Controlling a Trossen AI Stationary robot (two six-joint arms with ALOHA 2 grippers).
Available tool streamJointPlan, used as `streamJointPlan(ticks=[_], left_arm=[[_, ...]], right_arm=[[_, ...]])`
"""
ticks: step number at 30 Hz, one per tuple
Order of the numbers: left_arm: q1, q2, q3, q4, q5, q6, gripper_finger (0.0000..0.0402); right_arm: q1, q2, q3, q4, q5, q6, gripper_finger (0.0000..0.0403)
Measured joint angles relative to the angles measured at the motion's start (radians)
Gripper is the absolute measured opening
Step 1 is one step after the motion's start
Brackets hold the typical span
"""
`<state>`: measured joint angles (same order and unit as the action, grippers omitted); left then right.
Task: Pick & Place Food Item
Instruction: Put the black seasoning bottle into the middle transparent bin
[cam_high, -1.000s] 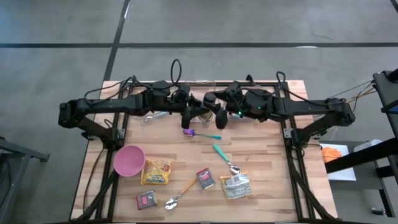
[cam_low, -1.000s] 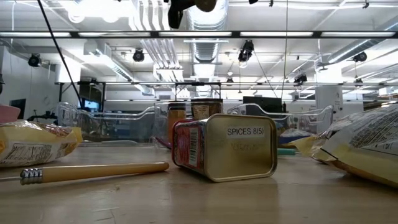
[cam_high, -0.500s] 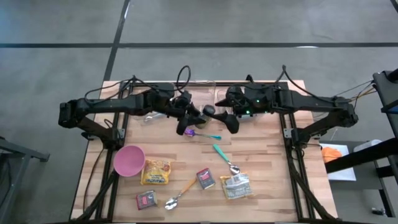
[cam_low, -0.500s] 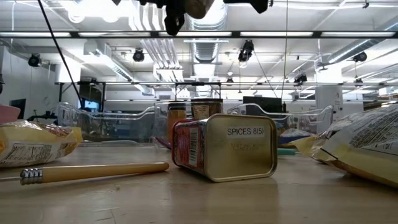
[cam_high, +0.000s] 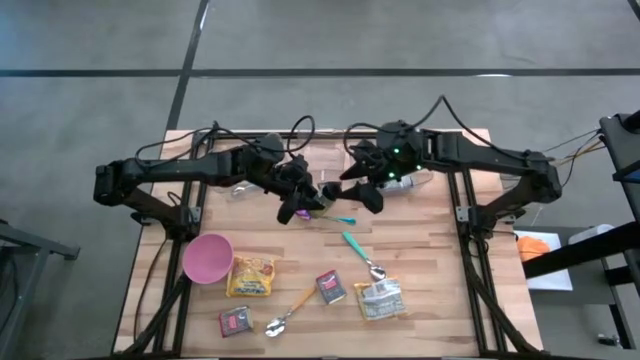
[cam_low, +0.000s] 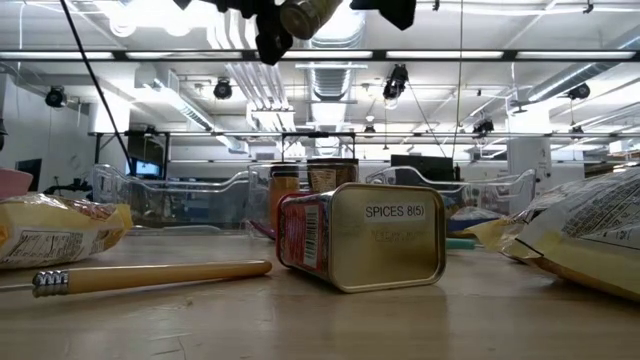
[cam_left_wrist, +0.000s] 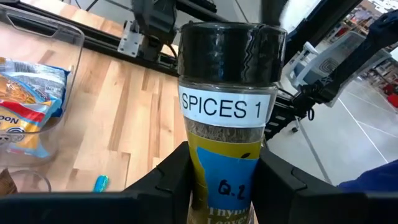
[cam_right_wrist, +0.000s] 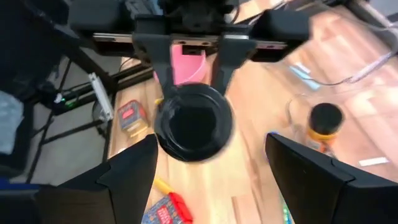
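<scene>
A glass spice jar with a black lid and a label reading SPICES 1 hangs high above the middle of the table, with my left gripper shut on it. In the high view the jar lies between the two grippers. My right gripper stands open just off the jar's lid, facing it, its fingers spread wide on either side without touching. The low view shows the jar and both grippers at the top edge. My left gripper pinches the jar's lower body, at the blue and yellow label, between its two fingers. The jar stands across the fingers, lid end up and toward the right gripper. It is lifted clear of the table.
On the near half lie a pink bowl, a yellow packet, two small red tins, a wooden-handled spoon, a teal spoon and a clear packet. Another jar stands in a clear bin at the far side.
My right gripper has come down and toward the table's near side and tipped its fingers downward. My left gripper has tipped down a little and sunk slightly with the jar, which stays in its hold, clear of the table.
</scene>
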<state>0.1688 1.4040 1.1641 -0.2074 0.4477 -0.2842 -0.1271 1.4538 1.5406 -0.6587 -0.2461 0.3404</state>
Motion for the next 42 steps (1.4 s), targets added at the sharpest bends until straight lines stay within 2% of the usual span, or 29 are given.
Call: streamJointPlan(ticks=[9,18,22,30,33,39,42], left_arm=[[0.000,0.000,0.000,-0.022,-0.002,0.016,0.0131],[0.000,0.000,0.000,-0.023,-0.002,0.018,0.0131],[0.000,0.000,0.000,-0.025,-0.002,0.020,0.0131],[0.000,0.000,0.000,-0.037,-0.002,0.026,0.0131],[0.000,0.000,0.000,-0.036,-0.002,0.026,0.0131],[0.001,0.001,0.000,-0.042,-0.005,0.026,0.0131],[0.001,0.001,0.000,-0.040,-0.005,0.026,0.0131]], right_arm=[[0.000,0.090,0.104,-0.055,-0.066,-0.026,0.0295],[0.000,0.180,0.224,-0.149,-0.069,-0.066,0.0295],[0.000,0.212,0.248,-0.204,-0.069,-0.078,0.0295],[0.000,0.209,0.262,-0.206,-0.069,-0.083,0.0293],[0.000,0.209,0.264,-0.210,-0.069,-0.086,0.0271],[0.000,0.208,0.253,-0.211,-0.070,-0.092,0.0201],[0.000,0.208,0.253,-0.210,-0.069,-0.092,0.0199]])
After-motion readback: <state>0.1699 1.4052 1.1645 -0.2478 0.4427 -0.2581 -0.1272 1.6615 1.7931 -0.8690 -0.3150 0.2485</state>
